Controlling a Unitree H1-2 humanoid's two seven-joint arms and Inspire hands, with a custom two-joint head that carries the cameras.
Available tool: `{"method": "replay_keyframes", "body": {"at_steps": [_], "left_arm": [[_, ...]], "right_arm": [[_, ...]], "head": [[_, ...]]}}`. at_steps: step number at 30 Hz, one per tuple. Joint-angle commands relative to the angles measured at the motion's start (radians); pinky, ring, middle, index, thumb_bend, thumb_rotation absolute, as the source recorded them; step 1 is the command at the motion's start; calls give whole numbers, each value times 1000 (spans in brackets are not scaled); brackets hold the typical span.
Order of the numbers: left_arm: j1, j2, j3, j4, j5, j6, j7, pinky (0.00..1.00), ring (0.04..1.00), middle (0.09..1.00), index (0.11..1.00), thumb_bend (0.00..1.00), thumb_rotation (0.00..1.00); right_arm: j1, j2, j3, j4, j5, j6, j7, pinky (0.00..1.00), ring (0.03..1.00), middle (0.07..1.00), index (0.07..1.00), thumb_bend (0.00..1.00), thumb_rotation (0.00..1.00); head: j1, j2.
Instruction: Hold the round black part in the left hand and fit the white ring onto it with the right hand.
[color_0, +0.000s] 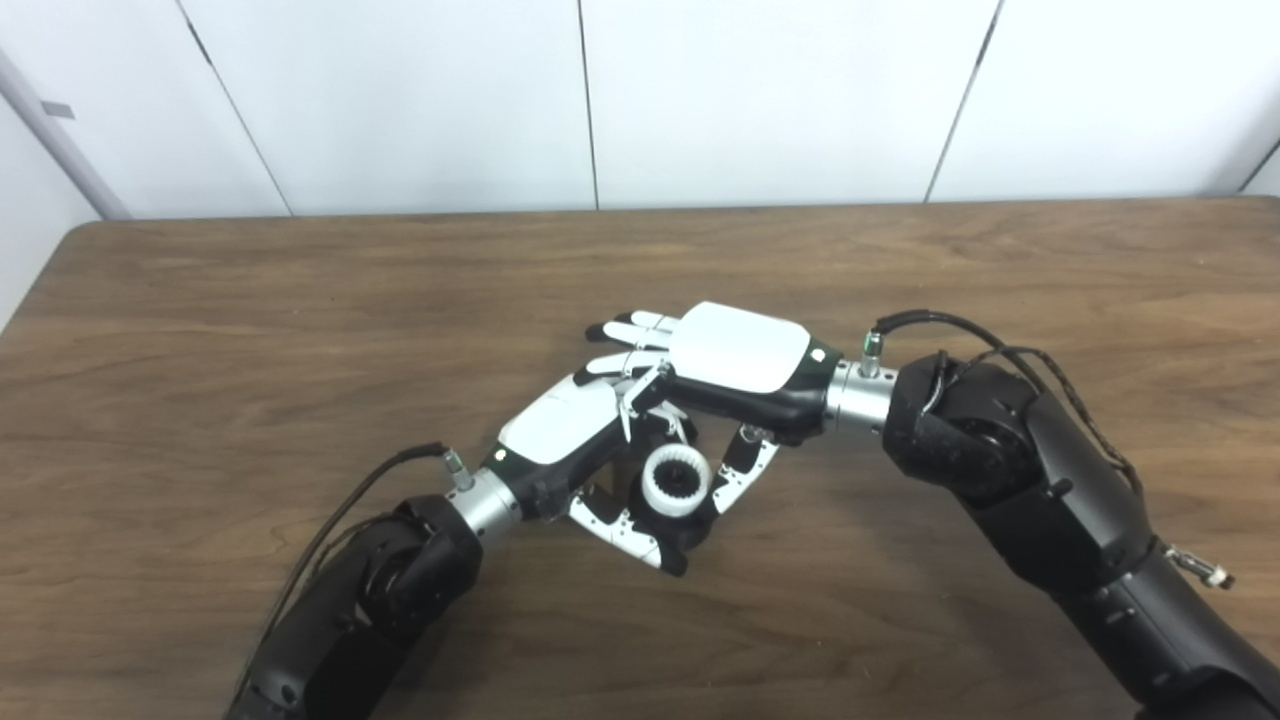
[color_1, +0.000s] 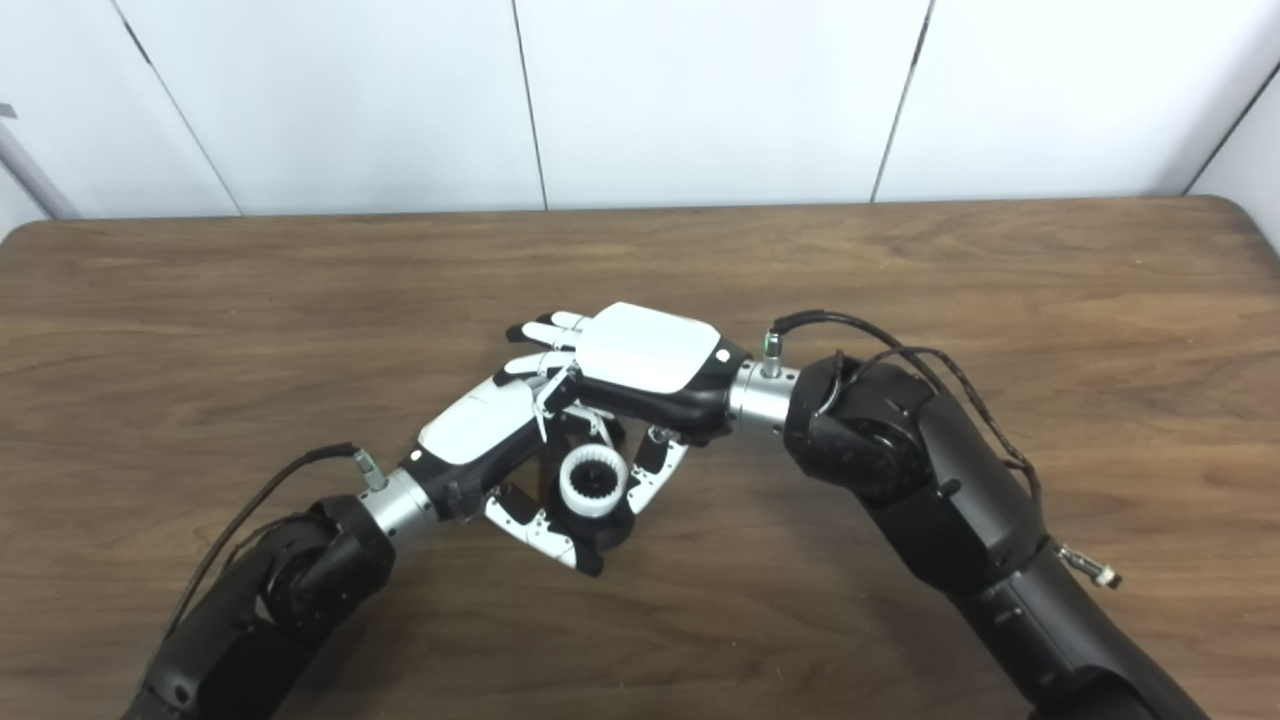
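Where our fingers (color_0: 640, 535) meet, just below the middle of the frame, we see the white ring (color_0: 676, 482) with its toothed inner edge facing up toward the cameras. It sits against the round black part (color_0: 690, 525), of which only dark edges show under and around the ring; we cannot tell whether the ring is fully seated on it. Our left hand (color_0: 565, 430) curls around this pair from the lower left, its thumb reaching beneath and past the ring, so it is closed on the black part. Our right hand (color_0: 735, 350) lies above and to the right, palm down, its white back toward the cameras. Its thumb (color_0: 745, 465) angles down to the ring's right side, touching or just beside it, while its other fingers stretch flat to the left over our left hand, mostly straight; whether they pinch the ring we cannot tell. Outward from the hands, both silver wrists and black forearms run to the bottom corners of the frame, each with a dark cable looping near the wrist. Around them spreads the brown wood-grain desk (color_0: 300, 300), and white wall panels (color_0: 780, 100) fill the upper part of the frame.
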Motion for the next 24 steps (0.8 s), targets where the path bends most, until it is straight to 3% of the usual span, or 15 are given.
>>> {"method": "replay_keyframes", "body": {"at_steps": [1,14,24], "left_arm": [[-5,-17,-11,-30,10,0,-19,1000,937,726,480,524,61],[-2,-29,-9,-46,-8,29,-39,1000,941,730,481,524,59],[-2,-28,-4,-40,-9,16,-22,1000,881,699,480,523,57]], "right_arm": [[-16,-6,13,2,8,2,16,1000,1000,873,481,525,139],[-14,-18,26,6,18,8,29,1000,1000,879,482,525,141],[-14,-29,40,-14,16,42,59,1000,1000,900,485,525,149]], "head": [[1,0],[8,7],[5,13]]}}
